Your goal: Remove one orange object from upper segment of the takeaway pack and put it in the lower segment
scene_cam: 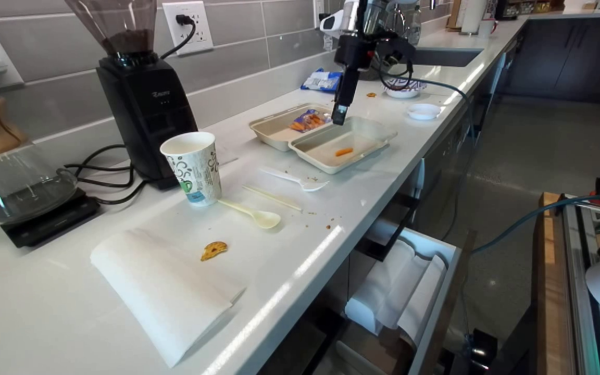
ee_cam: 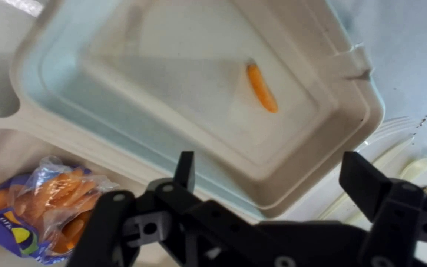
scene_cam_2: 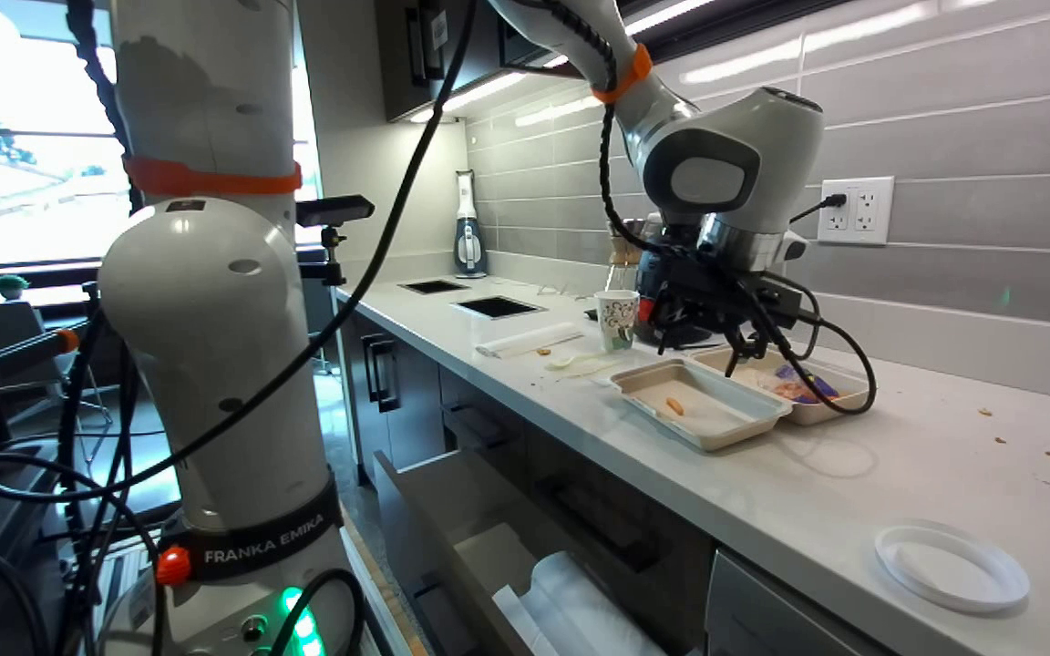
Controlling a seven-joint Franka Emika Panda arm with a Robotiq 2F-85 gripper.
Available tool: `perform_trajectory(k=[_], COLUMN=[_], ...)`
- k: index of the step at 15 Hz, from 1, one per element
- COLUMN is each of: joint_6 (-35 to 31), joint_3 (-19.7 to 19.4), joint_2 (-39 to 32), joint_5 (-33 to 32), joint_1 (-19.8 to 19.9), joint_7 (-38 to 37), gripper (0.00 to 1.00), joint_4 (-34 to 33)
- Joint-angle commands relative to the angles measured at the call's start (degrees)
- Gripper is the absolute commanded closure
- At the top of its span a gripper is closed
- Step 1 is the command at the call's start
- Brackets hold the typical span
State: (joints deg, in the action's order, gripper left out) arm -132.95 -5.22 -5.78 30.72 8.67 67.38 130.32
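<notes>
The beige takeaway pack lies open on the counter, its two segments side by side. The segment nearer the wall holds a clear and purple bag of orange carrots, also in the wrist view. The segment nearer the counter's front edge holds one loose orange carrot, lying flat; it shows in both exterior views. My gripper is open and empty above the pack. In the wrist view its fingers span a corner of the segment with the loose carrot, away from that carrot.
A paper cup and black coffee grinder stand beyond the pack. A white fork, a stick and a pale spoon lie beside it. A white lid is on the counter. A drawer stands open below.
</notes>
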Motion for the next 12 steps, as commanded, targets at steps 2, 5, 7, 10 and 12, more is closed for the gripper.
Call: perform_trajectory(k=[2, 5, 7, 10, 12], joint_6=[-7.4, -6.9, -2.7, 2.5, 6.1], joint_3=[-0.4, -0.6, -0.5, -0.3, -0.5], joint_2=[4.6, 6.2, 7.4, 9.7, 11.3], joint_5=[-11.6, -22.1, -26.6, -28.4, -27.1], joint_1=[-1.2, -1.3, -1.2, -1.6, -1.9], joint_7=[-16.4, -29.4, -35.2, -39.4, -39.3], gripper=[0.0, 0.0, 0.0, 0.0, 0.0], joint_4=[2.3, 2.2, 1.5, 1.1, 1.0])
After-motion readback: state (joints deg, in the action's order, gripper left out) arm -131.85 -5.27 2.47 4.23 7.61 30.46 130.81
